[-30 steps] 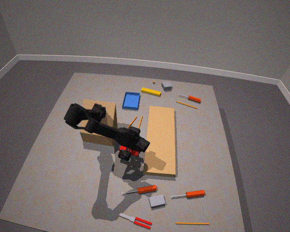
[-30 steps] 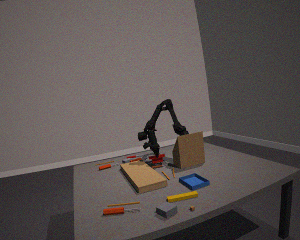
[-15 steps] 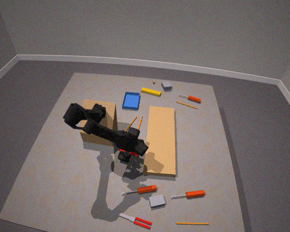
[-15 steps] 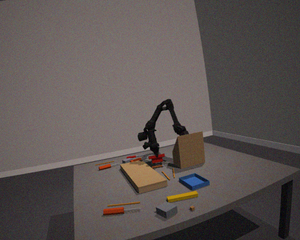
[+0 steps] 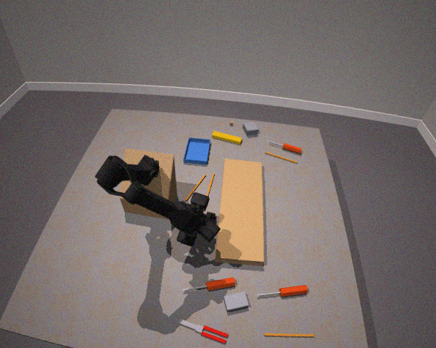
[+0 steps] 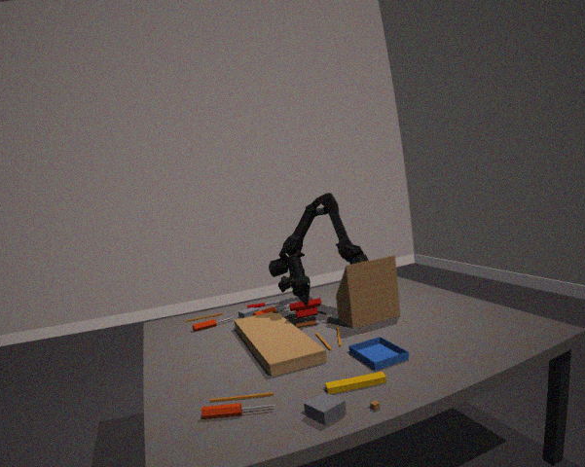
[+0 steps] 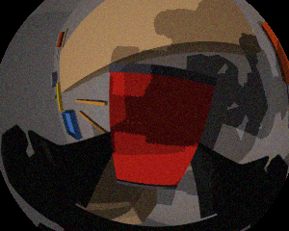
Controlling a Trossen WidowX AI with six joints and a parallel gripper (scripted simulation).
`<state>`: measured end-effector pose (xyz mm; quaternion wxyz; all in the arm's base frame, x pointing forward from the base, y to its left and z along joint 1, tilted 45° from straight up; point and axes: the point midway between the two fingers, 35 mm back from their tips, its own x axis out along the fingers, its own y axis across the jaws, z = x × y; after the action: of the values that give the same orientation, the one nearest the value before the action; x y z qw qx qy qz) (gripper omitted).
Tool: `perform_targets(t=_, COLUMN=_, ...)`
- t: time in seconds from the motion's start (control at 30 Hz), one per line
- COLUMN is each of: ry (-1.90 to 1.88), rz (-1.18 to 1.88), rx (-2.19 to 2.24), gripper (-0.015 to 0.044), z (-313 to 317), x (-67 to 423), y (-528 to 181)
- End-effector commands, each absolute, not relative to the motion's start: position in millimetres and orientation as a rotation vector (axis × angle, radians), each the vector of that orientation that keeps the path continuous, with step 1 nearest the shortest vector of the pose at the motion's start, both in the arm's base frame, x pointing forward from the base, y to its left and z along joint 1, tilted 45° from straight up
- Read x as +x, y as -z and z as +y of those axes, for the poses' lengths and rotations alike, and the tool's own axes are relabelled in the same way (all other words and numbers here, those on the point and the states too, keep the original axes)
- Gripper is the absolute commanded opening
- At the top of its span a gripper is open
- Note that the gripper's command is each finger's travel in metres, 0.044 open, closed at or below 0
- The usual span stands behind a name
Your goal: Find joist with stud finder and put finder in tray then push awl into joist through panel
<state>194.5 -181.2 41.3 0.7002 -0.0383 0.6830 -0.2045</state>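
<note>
My gripper [image 5: 196, 233] [image 6: 302, 297] is shut on the red stud finder [image 7: 159, 130] [image 6: 305, 305]. It holds it low beside the near left edge of the tan floor panel [image 5: 242, 202] [image 6: 277, 347] [image 7: 151, 19]. In the top view the arm hides the stud finder. The blue tray [image 5: 197, 151] [image 6: 378, 352] [image 7: 70, 123] lies beyond the panel's far left corner. Three orange-handled pointed tools lie on the table [image 5: 220, 284] [image 5: 293, 290] [image 5: 291, 148]; I cannot tell which is the awl.
The arm stands on a tan wedge box [image 5: 161, 175] [image 6: 371, 292]. A yellow bar [image 5: 226, 137] [image 6: 355, 382], grey blocks [image 5: 250, 127] [image 5: 236, 301], red pliers [image 5: 207, 329] and thin orange sticks [image 5: 289, 334] [image 5: 280, 157] lie scattered about.
</note>
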Motion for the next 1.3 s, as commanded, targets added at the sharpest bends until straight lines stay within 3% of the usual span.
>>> perform_targets(t=0.0, ry=0.417, rz=1.518, rx=-0.067, gripper=0.0000, z=-180.9, x=195.8, y=-42.2)
perform_targets(t=1.27, ry=0.169, rz=1.504, rx=0.121, gripper=0.0000, z=-187.8, x=193.9, y=-44.6)
